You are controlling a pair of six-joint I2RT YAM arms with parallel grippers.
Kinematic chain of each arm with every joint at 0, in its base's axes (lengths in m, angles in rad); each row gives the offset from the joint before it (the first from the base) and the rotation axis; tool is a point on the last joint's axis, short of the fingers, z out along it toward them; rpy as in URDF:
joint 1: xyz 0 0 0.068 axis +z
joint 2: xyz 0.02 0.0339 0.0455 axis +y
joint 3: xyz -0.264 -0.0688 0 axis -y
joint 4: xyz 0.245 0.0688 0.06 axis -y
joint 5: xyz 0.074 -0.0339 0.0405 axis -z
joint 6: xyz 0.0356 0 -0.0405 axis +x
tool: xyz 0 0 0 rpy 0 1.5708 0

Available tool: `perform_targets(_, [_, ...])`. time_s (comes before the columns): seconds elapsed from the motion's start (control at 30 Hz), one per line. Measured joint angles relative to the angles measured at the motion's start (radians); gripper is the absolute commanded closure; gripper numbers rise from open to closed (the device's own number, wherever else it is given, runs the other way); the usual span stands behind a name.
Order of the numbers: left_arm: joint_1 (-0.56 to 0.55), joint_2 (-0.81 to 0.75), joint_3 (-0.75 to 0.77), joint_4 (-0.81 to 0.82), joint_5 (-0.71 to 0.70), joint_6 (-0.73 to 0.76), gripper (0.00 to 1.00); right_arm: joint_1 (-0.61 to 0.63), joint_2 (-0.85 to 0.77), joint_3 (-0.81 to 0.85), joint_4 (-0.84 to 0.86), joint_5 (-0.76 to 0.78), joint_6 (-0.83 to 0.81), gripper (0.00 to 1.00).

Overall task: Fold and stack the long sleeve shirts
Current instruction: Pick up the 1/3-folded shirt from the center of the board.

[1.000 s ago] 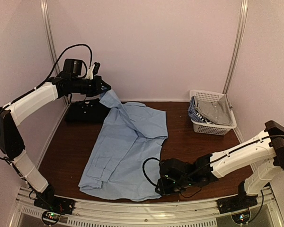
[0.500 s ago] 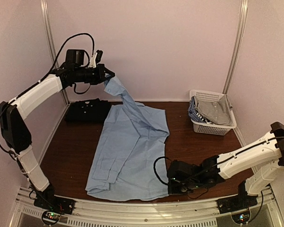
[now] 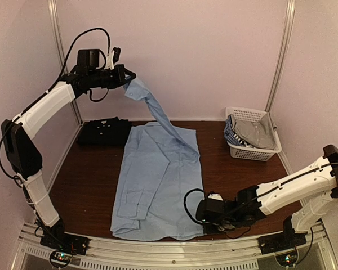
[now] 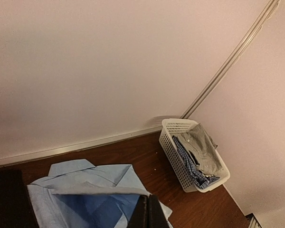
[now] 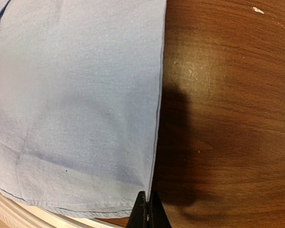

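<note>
- Light blue cloth covers the middle of the table (image 3: 242, 180): the light blue shirt (image 3: 158, 180) lies mostly flat, collar toward the far wall and hem at the near edge.
- The left gripper (image 3: 125, 79) is up high with its fingers pinched shut on the end of one sleeve (image 3: 158, 115), which hangs in a taut diagonal down to the shirt's body.
- The right gripper (image 5: 146, 205) sits low at the near right hem corner, jaws pressed together on the cloth edge.
- The step in hand looks like folding that sleeve in. It goes well if the hem corner acts as an anchor while the sleeve is carried down and across the body.
- Lower the sleeve with only light tension, because a hard pull would drag the body askew.
- Let go only once the sleeve lies flat, without a twist.
- The black shirt (image 3: 104, 132) sits folded at the far left, and the sleeve's path should stay clear of it and of the basket (image 3: 243, 110).
</note>
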Motion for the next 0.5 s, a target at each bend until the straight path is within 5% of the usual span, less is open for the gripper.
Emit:
perform_targets(0.33, [0.065, -0.034, 0.066, -0.05, -0.034, 0.068, 1.0, 0.028, 0.008, 0.188, -0.235, 0.105, -0.003, 0.95])
perform_targets(0.5, [0.111, -0.063, 0.061, -0.074, -0.04, 0.083, 1.0, 0.047, 0.142, 0.391, -0.274, 0.113, -0.088, 0.95])
